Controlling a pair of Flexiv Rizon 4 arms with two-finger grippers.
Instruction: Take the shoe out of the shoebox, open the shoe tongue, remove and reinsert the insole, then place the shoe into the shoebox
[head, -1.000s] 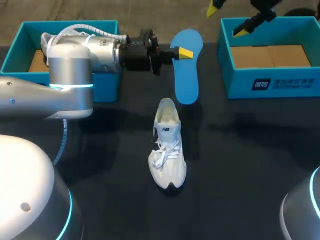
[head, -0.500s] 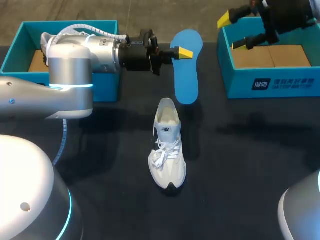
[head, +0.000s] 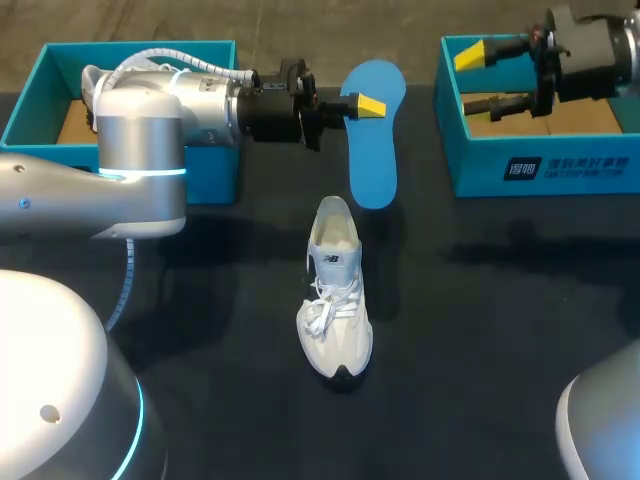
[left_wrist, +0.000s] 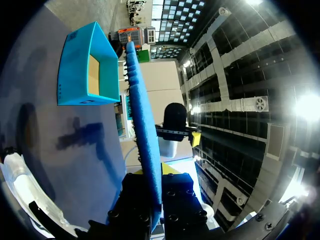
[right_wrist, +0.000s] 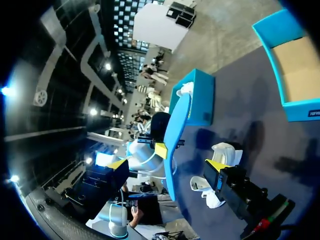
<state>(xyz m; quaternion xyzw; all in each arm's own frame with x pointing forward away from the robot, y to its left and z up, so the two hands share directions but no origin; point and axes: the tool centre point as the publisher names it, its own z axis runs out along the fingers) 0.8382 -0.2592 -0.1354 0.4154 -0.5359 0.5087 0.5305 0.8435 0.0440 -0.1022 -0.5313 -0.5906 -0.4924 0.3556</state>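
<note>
A blue insole (head: 374, 135) hangs upright above the table's far middle, with my left gripper (head: 358, 104) shut on its edge. In the left wrist view the insole (left_wrist: 143, 135) runs edge-on out from between the fingers. The white shoe (head: 335, 290) lies on the dark table just in front of it, toe toward the near edge. My right gripper (head: 478, 80) hovers open at the left end of the right shoebox (head: 545, 170), holding nothing. In the right wrist view the insole (right_wrist: 176, 131) and the shoe (right_wrist: 222, 152) lie ahead of its spread fingers.
A second teal shoebox (head: 215, 165) stands at the far left, mostly behind my left arm. The right shoebox shows a bare cardboard floor (head: 580, 112). Dark table surface stretches on both sides of the shoe.
My right gripper has swung down and rightward from above the box's far corner to hang over its left end. The left arm, insole and shoe have not moved.
</note>
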